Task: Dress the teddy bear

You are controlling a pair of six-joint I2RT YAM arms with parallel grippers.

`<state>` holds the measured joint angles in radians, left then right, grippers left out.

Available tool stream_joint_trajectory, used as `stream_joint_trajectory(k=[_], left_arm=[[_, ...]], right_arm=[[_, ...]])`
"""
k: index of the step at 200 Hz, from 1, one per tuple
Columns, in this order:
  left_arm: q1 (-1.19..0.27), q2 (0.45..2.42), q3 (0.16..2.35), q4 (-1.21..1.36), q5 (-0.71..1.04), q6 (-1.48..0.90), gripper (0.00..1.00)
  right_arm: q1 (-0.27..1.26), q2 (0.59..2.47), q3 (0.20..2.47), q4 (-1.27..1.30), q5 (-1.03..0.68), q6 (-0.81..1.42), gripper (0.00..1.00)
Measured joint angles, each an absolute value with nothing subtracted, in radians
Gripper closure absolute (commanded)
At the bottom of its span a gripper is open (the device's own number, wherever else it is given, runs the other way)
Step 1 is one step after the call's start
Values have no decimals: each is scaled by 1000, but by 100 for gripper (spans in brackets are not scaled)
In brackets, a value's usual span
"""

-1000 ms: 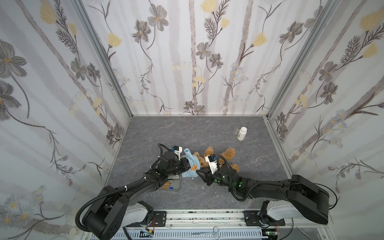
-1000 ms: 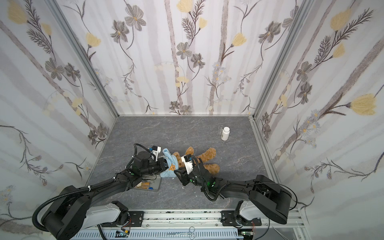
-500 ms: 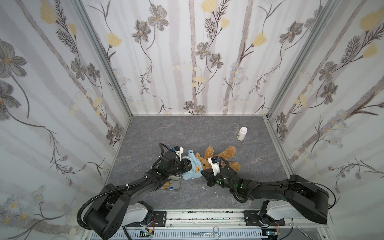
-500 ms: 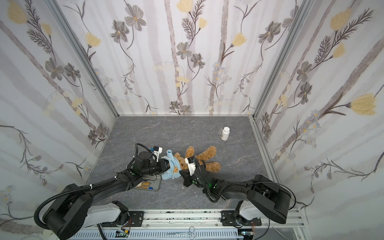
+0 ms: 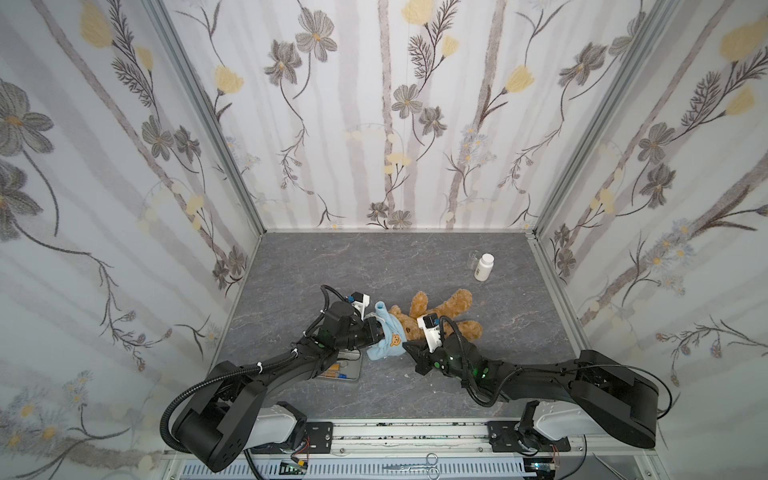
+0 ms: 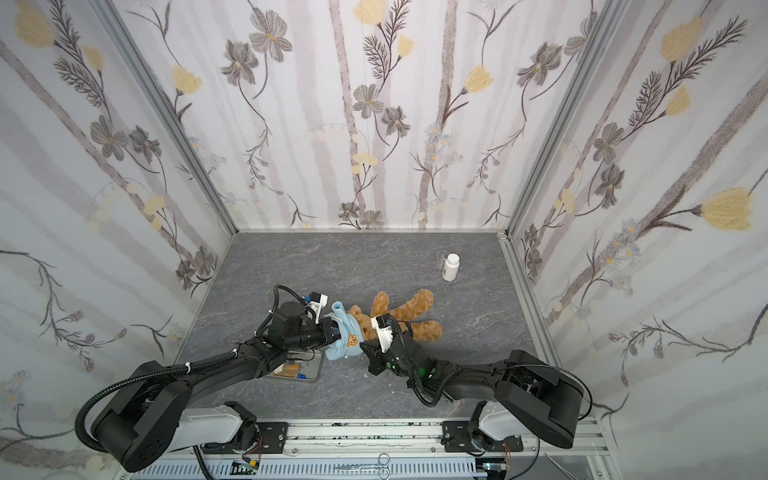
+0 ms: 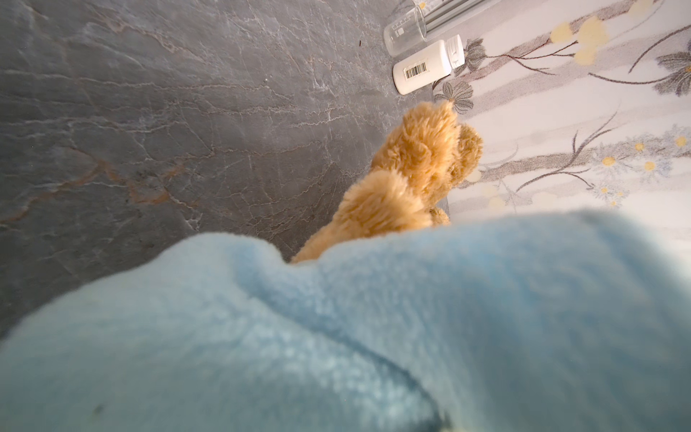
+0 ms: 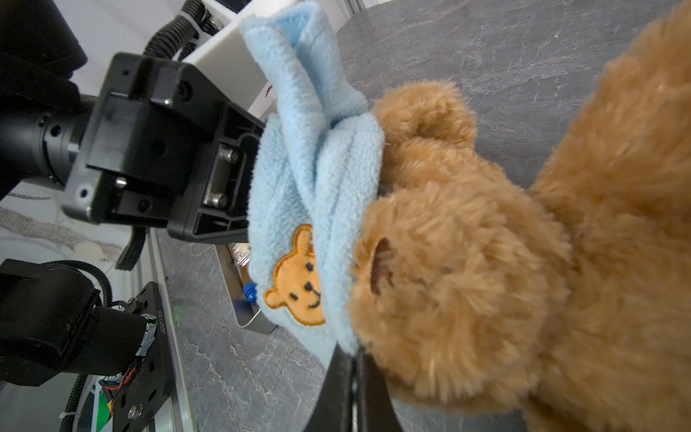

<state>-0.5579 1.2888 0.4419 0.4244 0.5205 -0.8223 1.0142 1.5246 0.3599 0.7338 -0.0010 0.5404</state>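
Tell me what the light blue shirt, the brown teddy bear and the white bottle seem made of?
The light blue shirt: soft matte fleece, nubby pile. The golden-brown teddy bear: curly, shaggy plush, probably synthetic. The white bottle: likely plastic, smooth, faintly glossy, barcode label.

The golden-brown curly plush teddy bear [image 8: 467, 299] is plain; the light blue fleece shirt [image 8: 318, 157] carries an orange bear-face emblem [image 8: 297, 278]; the stone-look tabletop [image 8: 486, 56] is veined grey.

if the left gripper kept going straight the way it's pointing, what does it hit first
The blue shirt: the left gripper has its fingers buried in it. Just behind the cloth, the line seems to run into the head of the teddy bear, though depth is hard to judge.
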Motion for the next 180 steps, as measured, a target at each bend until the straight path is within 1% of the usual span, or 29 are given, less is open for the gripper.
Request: stream_joint_trajectory(k=[93,134,161,180], left_arm=[[-557,1268,422,430,527,-808,100],[-558,1268,414,430,528,-788,100],[-560,1268,416,429,527,-755,100],[-577,1268,427,428,513,-711,100]], right_arm=[[998,1435,323,602,94,516,100],[983,1388,315,548,144,622,100],[980,1396,337,521,150,689,100],[979,1422,343,542,128,687,77]])
